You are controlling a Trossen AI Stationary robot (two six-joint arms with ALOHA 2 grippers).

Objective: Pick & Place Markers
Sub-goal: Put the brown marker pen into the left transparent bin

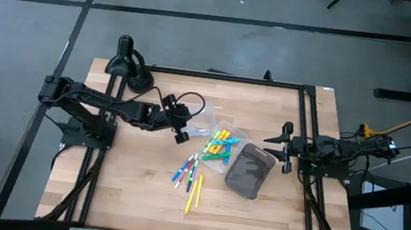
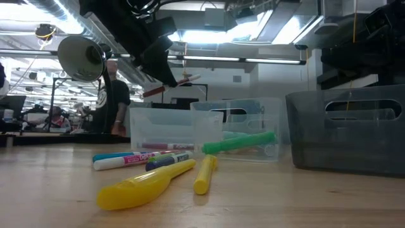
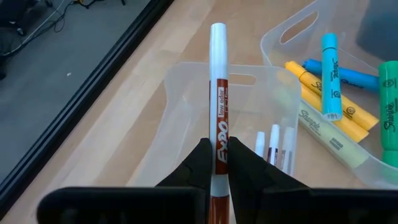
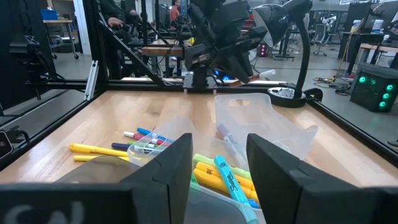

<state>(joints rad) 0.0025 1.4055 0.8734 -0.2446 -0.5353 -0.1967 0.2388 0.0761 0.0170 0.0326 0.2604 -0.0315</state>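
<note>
My left gripper (image 1: 181, 133) hovers over a small clear tray (image 3: 186, 124) and is shut on a brown-red and white marker (image 3: 219, 93). In that tray lie a few markers (image 3: 273, 146). A second clear tray (image 1: 225, 144) beside it holds yellow, blue and green highlighters (image 3: 323, 93). Several loose markers (image 1: 190, 176) lie flat on the wood nearer the front edge. My right gripper (image 1: 288, 148) waits open at the table's right side, with nothing between its fingers (image 4: 168, 168). My left gripper pinches the marker's barrel (image 3: 219, 134) between its two fingers, at the printed label. The fingers cross the marker and slant down from the table's left. Its white end (image 3: 217, 37) sticks out ahead of them. The marker (image 2: 174, 85) is lifted clear above the tray.
A dark grey bin (image 1: 249, 171) stands right of the trays. A desk lamp (image 1: 124, 62) stands at the far left corner. Black frame rails (image 1: 308, 126) run along the table's sides. People stand in the room behind the table (image 2: 114, 101).
</note>
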